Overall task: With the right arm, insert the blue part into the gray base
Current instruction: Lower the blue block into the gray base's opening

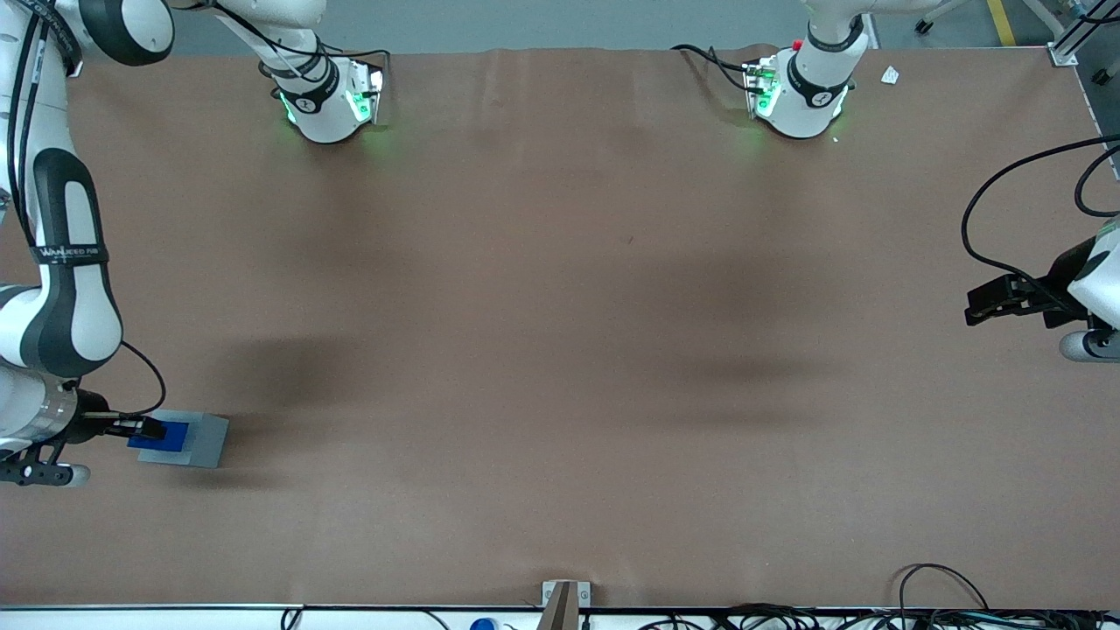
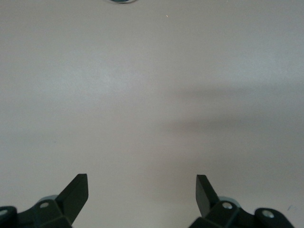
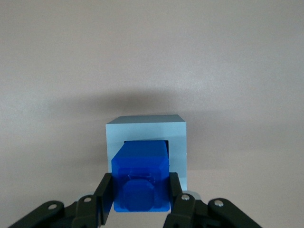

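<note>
End effector (image 3: pixel 141 202): black, two-fingered, on the right arm, at the working arm's end of the counter, close to the front camera's edge; its fingers (image 3: pixel 105 199) are pinched onto the two sides of the blue part.
Right arm (image 1: pixel 66 289): white with dark gray bands, reaching down along the working arm's edge of the counter, with a black cable looping beside its wrist.
Blue part (image 3: pixel 141 180): bright-blue block held between the fingers directly above the gray base; the front view shows it (image 1: pixel 164 435) overlapping the base's top. In the wrist view its lower end meets the recess opening, though how deep it sits cannot be told.
Gray base (image 3: pixel 176 137): square gray block flat on the counter under the blue part, its lighter rim showing around the blue block on three sides; in the front view (image 1: pixel 203 440) its uncovered part lies toward the parked arm's end.
Counter (image 1: pixel 560 350): brown, matte surface carrying the base, with soft shadows across its middle.
Cables (image 1: pixel 927 604): black, bunched along the edge nearest the front camera, toward the parked arm's end.
</note>
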